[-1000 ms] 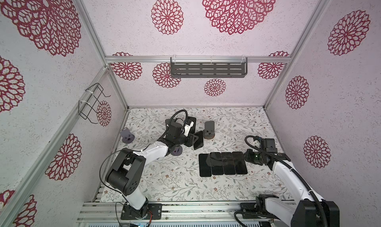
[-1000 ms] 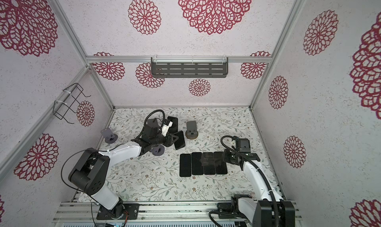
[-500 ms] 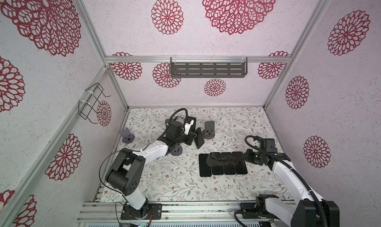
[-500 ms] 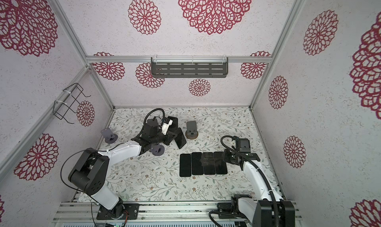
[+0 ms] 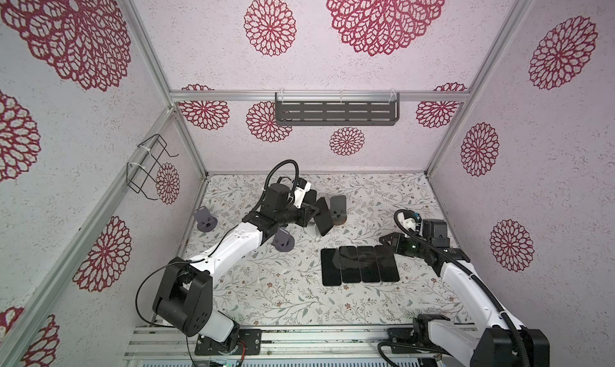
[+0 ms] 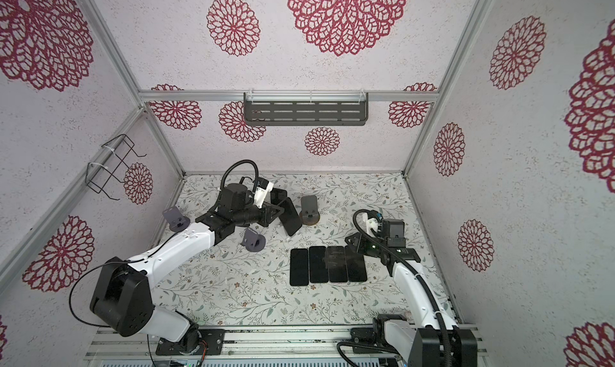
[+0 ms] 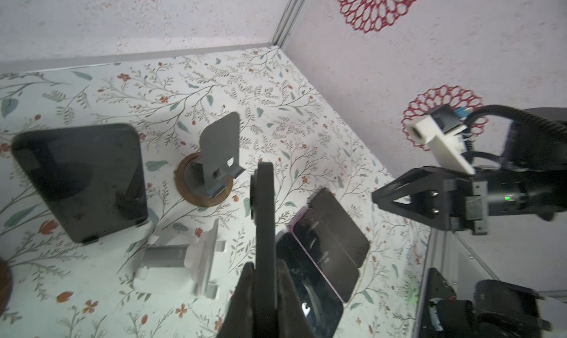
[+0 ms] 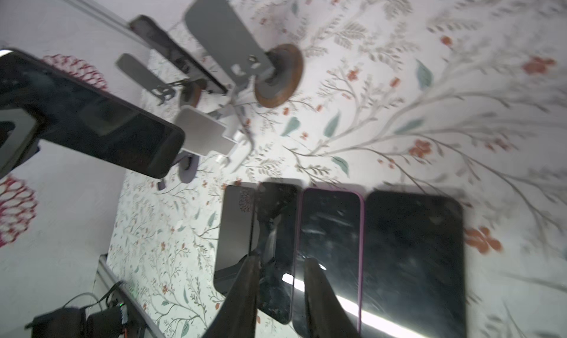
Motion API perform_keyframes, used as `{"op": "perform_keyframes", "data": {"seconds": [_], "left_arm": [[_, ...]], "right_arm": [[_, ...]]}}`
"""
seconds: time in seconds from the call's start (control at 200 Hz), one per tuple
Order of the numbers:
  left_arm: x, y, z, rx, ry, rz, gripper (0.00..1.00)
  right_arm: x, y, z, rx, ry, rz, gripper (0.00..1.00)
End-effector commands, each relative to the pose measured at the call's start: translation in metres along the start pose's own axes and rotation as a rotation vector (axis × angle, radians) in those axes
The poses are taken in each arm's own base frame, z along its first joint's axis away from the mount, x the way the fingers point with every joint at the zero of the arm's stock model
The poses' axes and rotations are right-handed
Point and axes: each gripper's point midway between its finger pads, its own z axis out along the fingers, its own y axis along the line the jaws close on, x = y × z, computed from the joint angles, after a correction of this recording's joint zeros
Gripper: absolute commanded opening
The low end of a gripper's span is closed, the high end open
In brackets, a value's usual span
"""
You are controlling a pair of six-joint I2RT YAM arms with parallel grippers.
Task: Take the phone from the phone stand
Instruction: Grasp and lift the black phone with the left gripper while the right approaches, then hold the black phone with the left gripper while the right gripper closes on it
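While left jaws pinch a glossy phone — slim, round-cornered.

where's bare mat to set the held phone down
Widest bare mat lies between the phone row and the front rail. The back right corner, beyond the brown-based stand, is bare too. Crowded: around the left claw, its held phone, the white stand and a grey stand.

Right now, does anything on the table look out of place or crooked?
Only a small thing: the four flat phones lie crowded in a row, with neighbouring edges seemingly overlapping rather than spaced apart. Nothing looks spilled or broken.
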Motion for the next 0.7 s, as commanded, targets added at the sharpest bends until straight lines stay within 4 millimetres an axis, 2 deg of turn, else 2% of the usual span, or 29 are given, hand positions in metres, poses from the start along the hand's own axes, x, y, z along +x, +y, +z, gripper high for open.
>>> {"op": "perform_keyframes", "data": {"seconds": [0.0, 0.05, 0.13, 0.26, 0.4, 0.505, 0.696], "left_arm": [[0.002, -0.045, -0.015, 0.237, 0.094, -0.006, 0.00], [0.004, -0.056, -0.018, 0.308, 0.121, -0.017, 0.00], [0.006, -0.061, -0.017, 0.350, 0.142, -0.019, 0.00], [0.011, -0.062, -0.012, 0.383, 0.153, -0.007, 0.00], [0.013, -0.062, -0.006, 0.424, 0.156, -0.005, 0.00], [0.010, -0.061, -0.003, 0.431, 0.147, 0.005, 0.00], [0.008, -0.060, 0.000, 0.443, 0.126, 0.044, 0.00]], "right_arm": [[-0.017, 0.071, 0.000, -0.345, -0.011, -0.170, 0.40], [-0.016, 0.086, 0.003, -0.417, 0.000, -0.233, 0.44], [-0.016, 0.103, 0.007, -0.502, 0.014, -0.289, 0.48], [-0.020, 0.118, 0.021, -0.560, 0.027, -0.348, 0.55], [-0.011, 0.142, 0.035, -0.680, 0.094, -0.398, 0.58], [-0.006, 0.151, 0.040, -0.743, 0.125, -0.406, 0.54], [-0.006, 0.157, 0.041, -0.817, 0.127, -0.394, 0.39]]}}
